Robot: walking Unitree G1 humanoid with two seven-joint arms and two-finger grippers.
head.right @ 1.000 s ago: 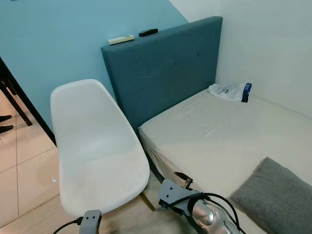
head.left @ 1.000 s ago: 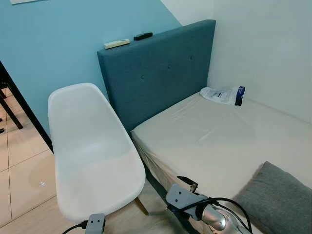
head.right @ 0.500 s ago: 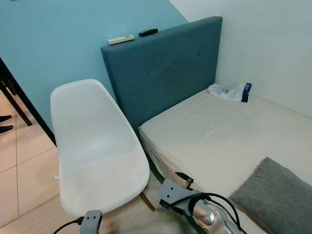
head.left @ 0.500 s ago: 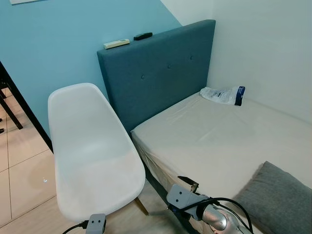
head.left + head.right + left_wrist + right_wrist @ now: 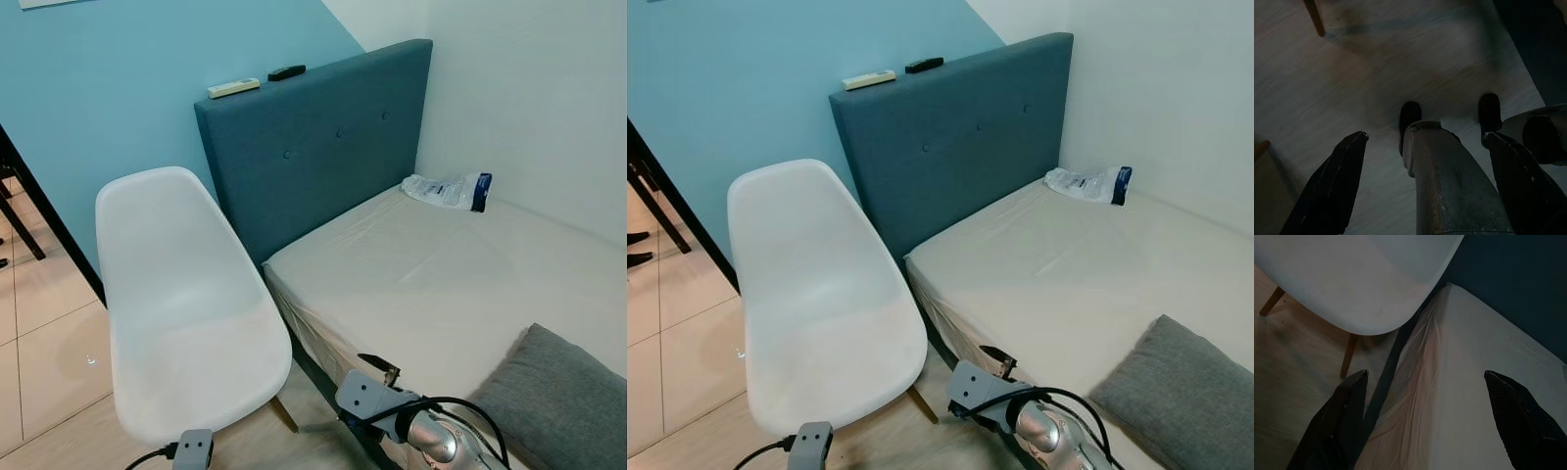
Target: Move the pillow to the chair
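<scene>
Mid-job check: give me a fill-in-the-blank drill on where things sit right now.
1. The grey pillow lies on the ____.
2. The seat of the white chair is ____.
3. Two remotes rest on top of the blue ____.
4. The right claw has its fingers ____, above the mattress edge.

Missing words: bed; empty; headboard; open

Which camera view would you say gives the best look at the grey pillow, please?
The right eye view: the grey pillow lies on the bed's near corner, with most of its top showing. The left eye view shows the same pillow, cut a little more by the picture's edge. The wrist views look elsewhere, at floor, chair and mattress.
</scene>
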